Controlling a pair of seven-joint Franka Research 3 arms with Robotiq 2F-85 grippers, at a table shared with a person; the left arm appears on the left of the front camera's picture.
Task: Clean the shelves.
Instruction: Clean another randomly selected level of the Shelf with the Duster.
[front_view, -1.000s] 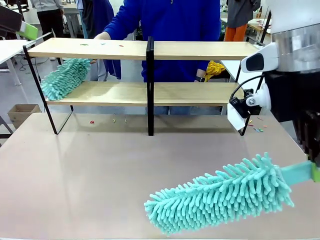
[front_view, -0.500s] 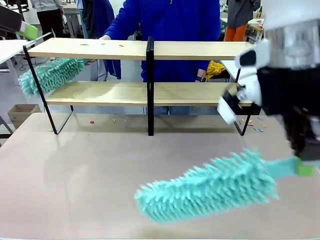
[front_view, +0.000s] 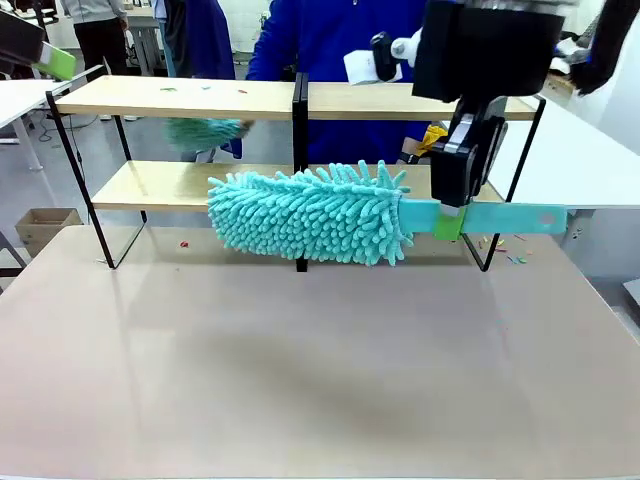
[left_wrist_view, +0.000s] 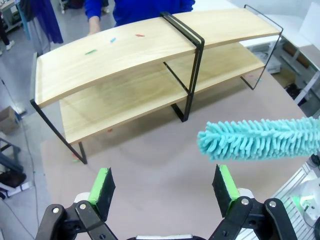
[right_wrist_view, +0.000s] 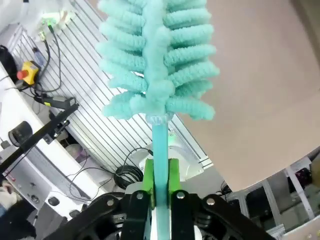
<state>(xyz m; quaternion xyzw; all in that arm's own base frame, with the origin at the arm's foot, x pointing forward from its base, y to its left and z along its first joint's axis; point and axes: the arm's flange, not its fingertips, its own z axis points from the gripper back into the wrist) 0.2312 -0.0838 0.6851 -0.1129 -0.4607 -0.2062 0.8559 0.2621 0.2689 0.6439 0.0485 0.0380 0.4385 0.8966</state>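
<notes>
Front view: right hand, shut tight on the handle of the duster, holds it level, long axis along the shelves, head before the lower board at the far side of the bench. Nearer, the left hand gapes empty; the right is farther back.

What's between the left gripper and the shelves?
Left wrist view: mostly bare table between the left gripper and the shelves, with the teal duster poking in at one side.

Robot lab: white tables, emergency-stop button
</notes>
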